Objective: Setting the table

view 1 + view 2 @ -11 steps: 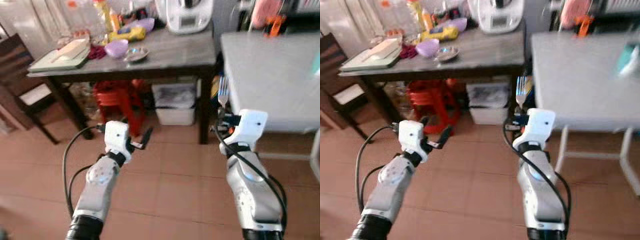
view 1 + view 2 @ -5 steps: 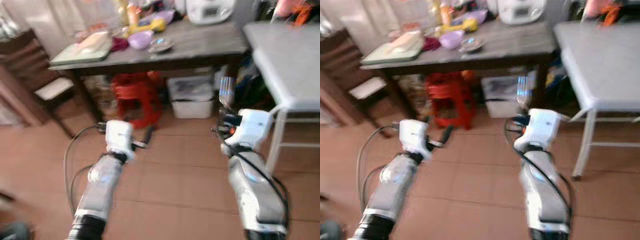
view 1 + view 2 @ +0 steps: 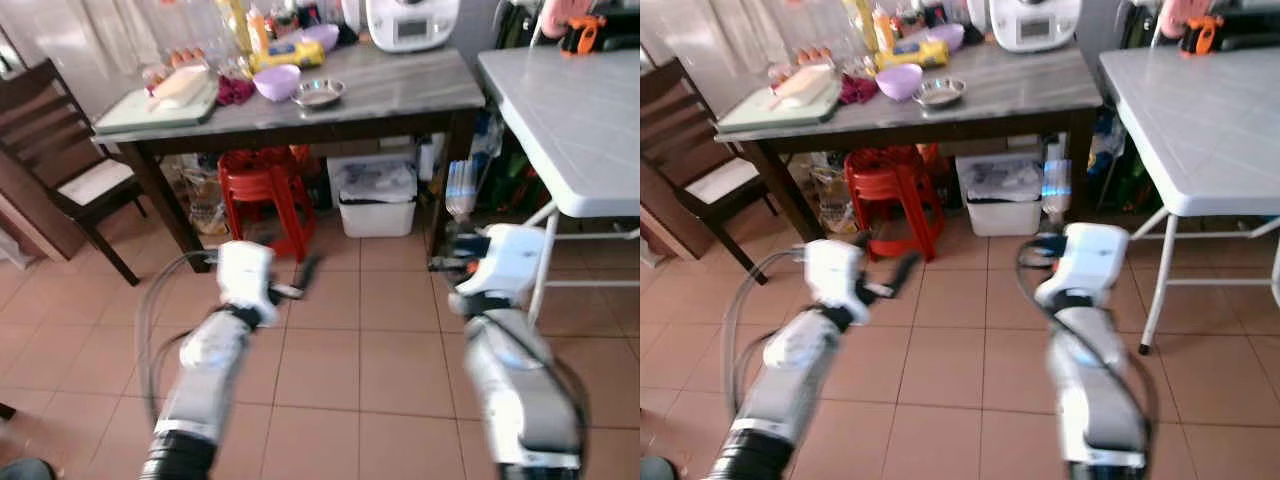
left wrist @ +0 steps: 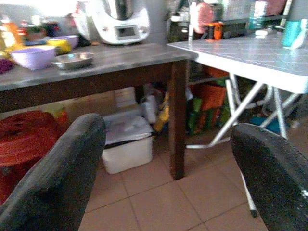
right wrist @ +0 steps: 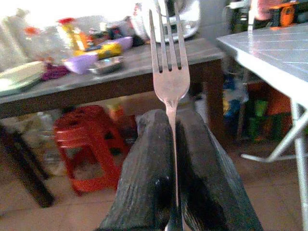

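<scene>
Right gripper [image 5: 174, 144] pinches the fork [image 5: 168, 72] upright — white table's [image 3: 560, 110] near edge lies ahead-right; left gripper [image 4: 168, 163] spread, empty.

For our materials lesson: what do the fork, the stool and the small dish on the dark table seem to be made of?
Fork: shiny silver metal, likely steel, with bright glints.
Stool: glossy red, probably moulded plastic.
Dish: grey, reflective, seemingly metal.
The right gripper pinches the fork's handle.
</scene>
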### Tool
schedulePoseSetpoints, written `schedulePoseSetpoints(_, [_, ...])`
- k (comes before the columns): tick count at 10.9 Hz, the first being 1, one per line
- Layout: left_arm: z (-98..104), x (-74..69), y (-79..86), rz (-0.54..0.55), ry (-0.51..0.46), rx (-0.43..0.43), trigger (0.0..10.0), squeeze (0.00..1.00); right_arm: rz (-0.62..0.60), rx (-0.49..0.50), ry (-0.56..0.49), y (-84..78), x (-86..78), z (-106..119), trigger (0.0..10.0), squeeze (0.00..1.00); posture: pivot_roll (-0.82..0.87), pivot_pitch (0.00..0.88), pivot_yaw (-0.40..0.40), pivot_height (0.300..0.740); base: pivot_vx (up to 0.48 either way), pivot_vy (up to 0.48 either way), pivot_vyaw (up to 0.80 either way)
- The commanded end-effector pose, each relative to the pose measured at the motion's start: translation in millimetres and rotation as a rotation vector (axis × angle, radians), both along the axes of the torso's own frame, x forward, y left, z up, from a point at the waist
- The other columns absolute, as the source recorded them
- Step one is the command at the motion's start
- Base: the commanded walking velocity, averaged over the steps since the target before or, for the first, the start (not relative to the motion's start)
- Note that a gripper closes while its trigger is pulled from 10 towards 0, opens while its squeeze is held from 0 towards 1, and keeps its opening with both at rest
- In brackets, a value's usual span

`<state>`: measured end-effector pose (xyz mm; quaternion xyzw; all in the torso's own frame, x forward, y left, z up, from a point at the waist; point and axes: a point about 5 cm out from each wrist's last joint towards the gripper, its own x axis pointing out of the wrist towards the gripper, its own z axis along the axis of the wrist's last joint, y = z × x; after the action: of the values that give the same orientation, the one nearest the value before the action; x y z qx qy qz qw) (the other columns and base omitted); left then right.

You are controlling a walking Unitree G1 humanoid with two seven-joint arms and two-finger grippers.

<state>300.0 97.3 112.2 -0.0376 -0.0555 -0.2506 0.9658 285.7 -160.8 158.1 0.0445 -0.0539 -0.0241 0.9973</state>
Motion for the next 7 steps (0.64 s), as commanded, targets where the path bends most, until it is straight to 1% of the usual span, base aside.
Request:
schedulePoseSetpoints(1, [5.0, 1.9, 12.2, 0.029, -0.022, 0.008, 10.0, 0.0, 0.038, 0.017, -0.015, 11.6, 1.9, 3.2, 10.0, 0.0, -0.14, 0.021, 0.145, 0.74, 0.48, 0.0, 0.0])
schedulePoseSetpoints(7, [3.3, 1.1, 9.6, 0.016, -0.015, 0.011, 10.0, 0.0, 0.036, 0.016, -0.012, 11.9, 1.4, 2.6, 10.0, 0.0, -0.14, 0.024, 0.147, 0.74, 0.48, 0.0, 0.0])
